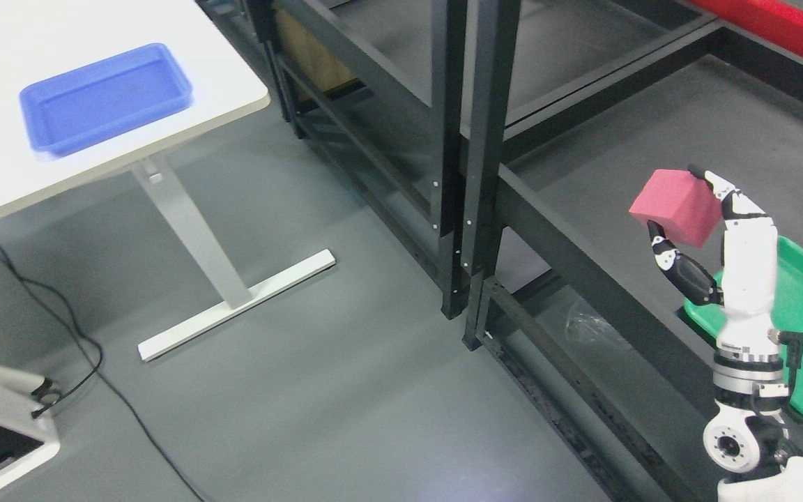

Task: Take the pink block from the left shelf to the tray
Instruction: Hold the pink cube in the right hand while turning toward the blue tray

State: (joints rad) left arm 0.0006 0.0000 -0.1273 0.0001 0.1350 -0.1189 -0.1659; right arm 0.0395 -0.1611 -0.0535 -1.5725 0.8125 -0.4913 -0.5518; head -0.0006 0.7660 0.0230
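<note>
Tilted corner-down, the pink block (677, 207) sits clamped in the right robot hand (715, 237), above the shelf (583, 160).

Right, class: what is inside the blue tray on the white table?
Nothing shows inside the blue tray: its floor is bare on the white table. The pink block is held in the right hand by the shelf. No part of the tray's floor is covered.

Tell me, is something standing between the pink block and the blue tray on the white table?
The right hand holds the pink block above the shelf. Between it and the blue tray stand the shelves' black upright posts; past them, only open floor shows.
</note>
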